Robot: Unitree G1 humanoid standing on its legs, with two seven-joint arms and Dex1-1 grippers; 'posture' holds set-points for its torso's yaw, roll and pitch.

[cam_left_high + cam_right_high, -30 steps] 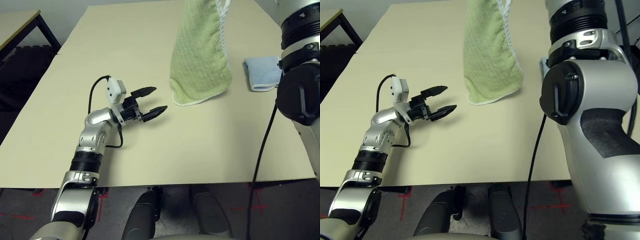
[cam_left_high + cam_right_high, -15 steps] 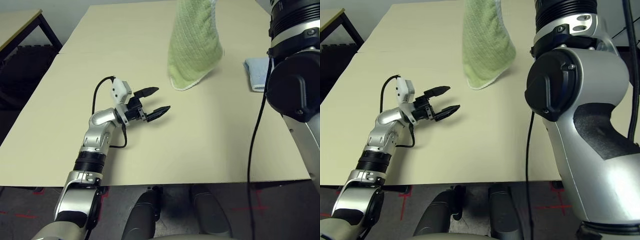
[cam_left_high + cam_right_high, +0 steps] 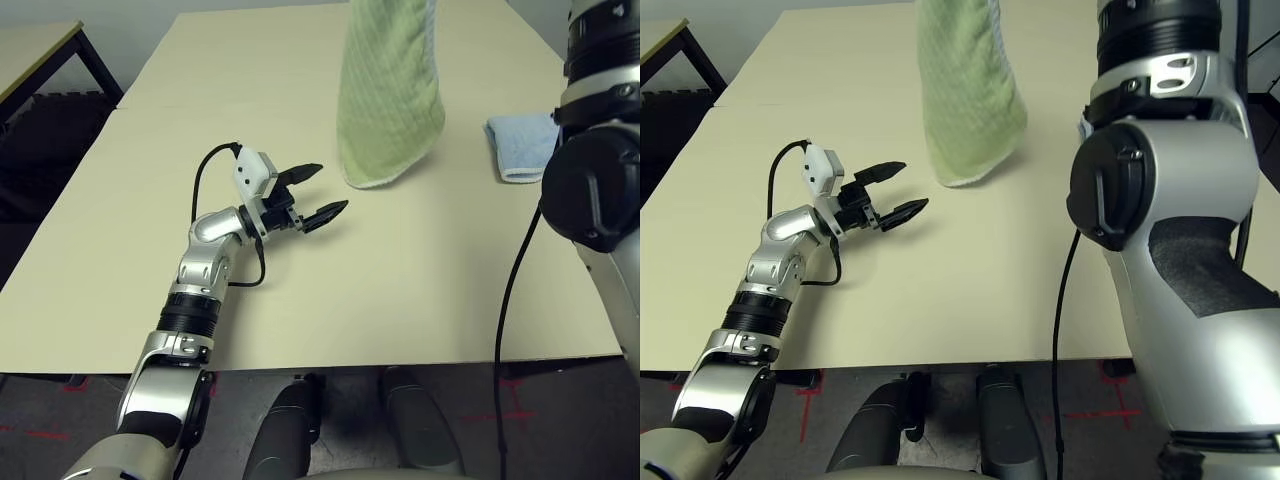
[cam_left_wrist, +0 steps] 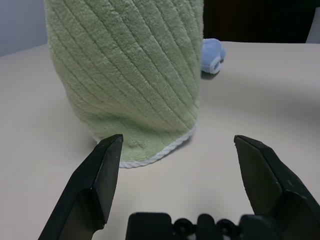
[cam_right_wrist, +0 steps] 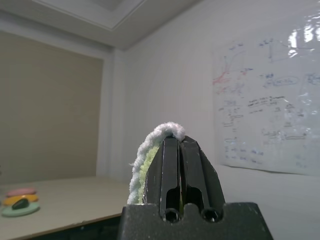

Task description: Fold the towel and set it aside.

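Observation:
The light green towel point(image 3: 390, 100) hangs down over the middle of the tan table point(image 3: 420, 280); its white-stitched lower edge is just above or at the tabletop. My right gripper point(image 5: 177, 142) is raised high and shut on the towel's point(image 5: 144, 160) top edge. My left gripper point(image 3: 333, 188) is open just above the table. It points at the towel's point(image 4: 130, 75) lower end from the left, a short gap away, with nothing between its fingers point(image 4: 102, 175).
A small folded light blue cloth point(image 3: 522, 145) lies on the table to the right of the towel. My right arm point(image 3: 600, 160) with its black cable stands tall at the right. A dark-framed second table point(image 3: 40, 45) stands at the far left.
My left gripper has moved forward and right, closer to the towel's lower end. The hanging towel has shifted a little left and up. Both grippers keep their state.

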